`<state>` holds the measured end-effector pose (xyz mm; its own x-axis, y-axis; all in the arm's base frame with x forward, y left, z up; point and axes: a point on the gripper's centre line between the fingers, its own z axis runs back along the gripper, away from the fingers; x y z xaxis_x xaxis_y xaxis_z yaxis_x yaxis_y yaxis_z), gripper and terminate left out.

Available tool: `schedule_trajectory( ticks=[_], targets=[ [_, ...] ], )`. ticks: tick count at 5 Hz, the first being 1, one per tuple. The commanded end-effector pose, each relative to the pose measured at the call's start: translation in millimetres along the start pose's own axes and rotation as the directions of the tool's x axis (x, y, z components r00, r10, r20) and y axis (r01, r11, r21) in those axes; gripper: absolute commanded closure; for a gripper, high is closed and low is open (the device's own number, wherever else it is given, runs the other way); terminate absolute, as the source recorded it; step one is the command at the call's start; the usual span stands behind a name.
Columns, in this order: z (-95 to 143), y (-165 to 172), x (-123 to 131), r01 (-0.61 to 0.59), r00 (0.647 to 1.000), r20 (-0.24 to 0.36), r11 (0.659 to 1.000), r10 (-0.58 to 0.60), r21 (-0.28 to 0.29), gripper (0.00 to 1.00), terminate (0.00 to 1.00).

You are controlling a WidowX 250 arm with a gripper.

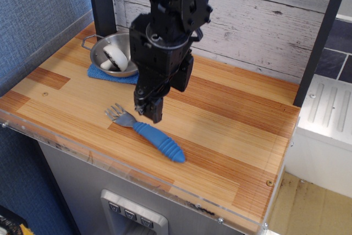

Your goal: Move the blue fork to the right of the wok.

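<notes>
One blue fork (151,136) lies flat on the bench (231,125), near and to the right of the one wok (113,53), which sits on a blue cloth (110,75). The claw (148,111) hangs just above the fork, empty; its jaw gap is hidden. The placement looks essentially done.

wok (113,53): right rim hidden behind arm | blue cloth (104,73): mostly under wok | gripper (149,109): jaw gap unreadable, dark
</notes>
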<state>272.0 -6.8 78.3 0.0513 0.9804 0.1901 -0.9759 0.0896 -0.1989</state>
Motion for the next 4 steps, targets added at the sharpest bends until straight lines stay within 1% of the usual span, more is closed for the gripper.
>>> schedule_trajectory(
  ticks=[1, 3, 4],
  targets=[
    [47.1, -10.1, -25.1, 0.015, 0.999, 0.034, 0.996, -0.012, -0.089, 0.0, 0.0],
    [47.1, -10.1, -25.1, 0.015, 0.999, 0.034, 0.996, -0.012, -0.089, 0.0, 0.0],
    [47.1, -10.1, -25.1, 0.015, 0.999, 0.034, 0.996, -0.012, -0.089, 0.0, 1.0]
  ],
)
